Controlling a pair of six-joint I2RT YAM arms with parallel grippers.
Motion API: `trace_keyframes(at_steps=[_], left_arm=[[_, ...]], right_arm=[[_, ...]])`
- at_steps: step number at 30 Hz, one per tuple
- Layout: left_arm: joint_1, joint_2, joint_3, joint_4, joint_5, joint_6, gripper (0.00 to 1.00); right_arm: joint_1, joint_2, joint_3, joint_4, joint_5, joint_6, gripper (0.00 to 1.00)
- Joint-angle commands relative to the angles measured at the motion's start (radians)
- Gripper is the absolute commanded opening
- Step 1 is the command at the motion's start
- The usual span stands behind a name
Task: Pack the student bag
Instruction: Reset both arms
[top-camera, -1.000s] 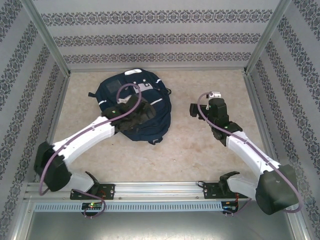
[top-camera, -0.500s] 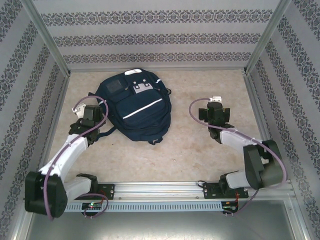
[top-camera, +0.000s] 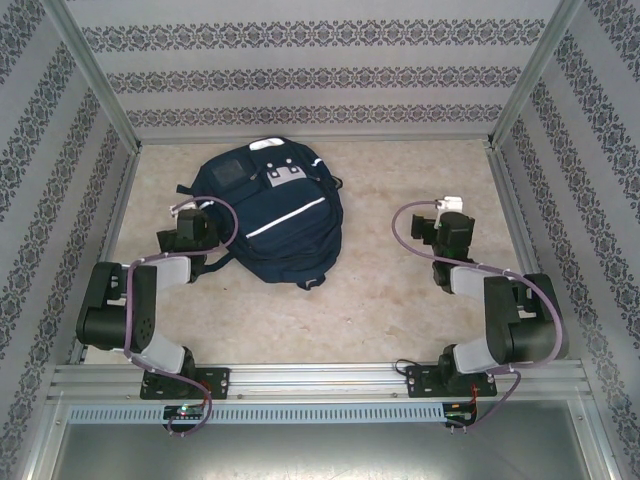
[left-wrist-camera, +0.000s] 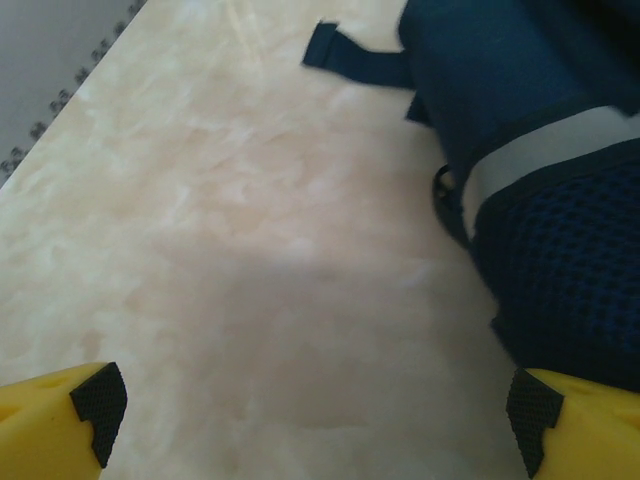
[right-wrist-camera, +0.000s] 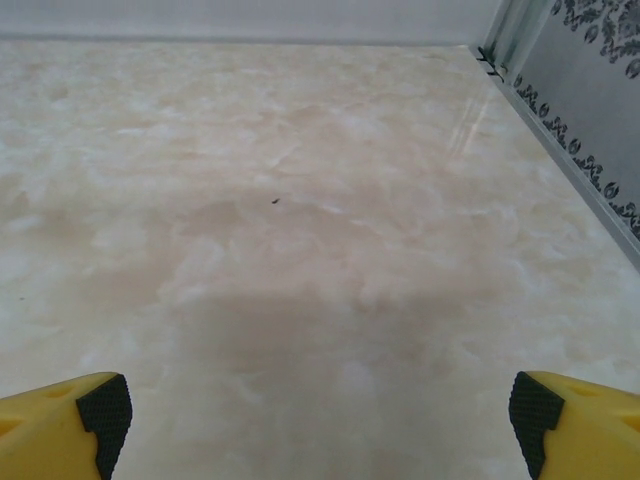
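Student bag (top-camera: 270, 215) lies flat back-left on the surface (top-camera: 400, 290), with bare room to its right and front. Left gripper (left-wrist-camera: 315, 415) is spread wide and empty just beside the bag's side (mesh panel by one finger). Right gripper (right-wrist-camera: 315, 410) is likewise wide and empty, near the right wall edge.

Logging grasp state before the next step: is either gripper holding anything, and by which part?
Nothing is held. The left gripper stands open over the table beside the student bag; the right gripper stands open over bare table too.

Student bag (left-wrist-camera: 540, 150) beside open tool (left-wrist-camera: 315, 410)
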Motion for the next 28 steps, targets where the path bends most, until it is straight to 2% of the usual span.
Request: trace_keyframes(at_steps=[1,2,4,5,7,8,9,28], left_arm=[[-0.001,-0.015,-0.089,0.292,0.237,0.112,1.0],[0.003,-0.009,-0.122,0.348,0.283,0.123,0.99],[0.007,0.041,-0.162,0.494,0.302,0.127,0.99],[0.014,0.01,-0.135,0.38,0.314,0.119,0.99],[0.019,0.031,-0.15,0.454,0.317,0.121,0.99],[0.019,0.012,-0.137,0.39,0.32,0.119,0.99],[0.018,0.025,-0.149,0.438,0.316,0.121,1.0],[0.02,0.017,-0.14,0.409,0.323,0.12,0.99]], right_arm=[[-0.007,0.061,-0.075,0.285,-0.113,0.019,0.98],[-0.007,0.066,-0.078,0.299,-0.125,0.016,0.98],[-0.007,0.038,-0.05,0.197,-0.137,0.008,0.98],[-0.007,0.051,-0.047,0.21,-0.147,0.002,0.98],[-0.007,0.05,-0.048,0.212,-0.15,0.0,0.98],[-0.007,0.044,-0.047,0.198,-0.148,0.0,0.98],[-0.005,0.048,-0.048,0.209,-0.146,-0.002,0.98],[-0.004,0.046,-0.049,0.206,-0.143,0.0,0.98]])
